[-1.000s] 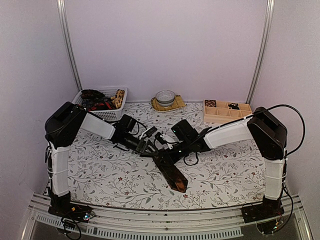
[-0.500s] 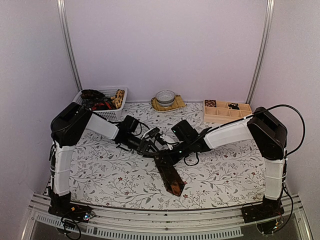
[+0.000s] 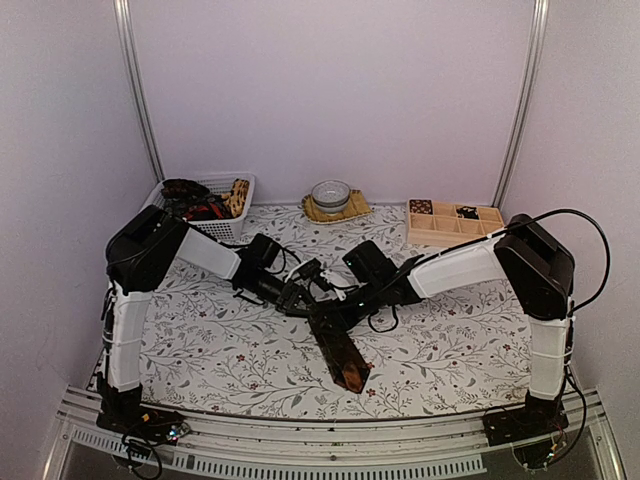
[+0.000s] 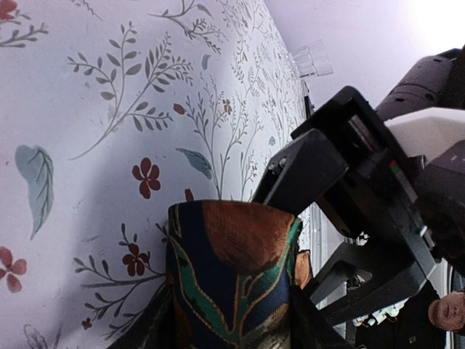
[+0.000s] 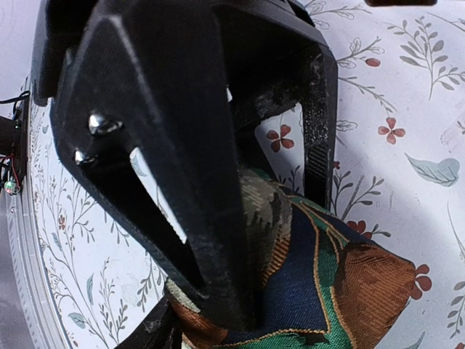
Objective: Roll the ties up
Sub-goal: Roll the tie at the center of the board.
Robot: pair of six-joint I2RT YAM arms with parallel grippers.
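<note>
One tie [image 3: 342, 352], dark with brown, green and navy pattern, lies on the floral cloth near the table's middle, its pointed tip toward the front edge. Its far end is rolled up between both grippers. My left gripper [image 3: 298, 299] holds the roll from the left; in the left wrist view [image 4: 229, 320] the roll [image 4: 232, 269] fills the gap between the jaws. My right gripper [image 3: 330, 312] grips the same roll from the right; in the right wrist view [image 5: 211, 313] its fingers [image 5: 218, 240] close over the fabric [image 5: 327, 283]. The right gripper's body [image 4: 349, 182] also shows in the left wrist view.
A white basket [image 3: 232, 184] with more ties stands at the back left. A bowl [image 3: 330, 193] on a mat sits at the back middle. A wooden compartment box [image 3: 440, 236] is at the back right.
The left arm has swung in toward the right. The tie's free length has stayed about the same and its tip has shifted slightly left. Both grippers stay on the roll.
</note>
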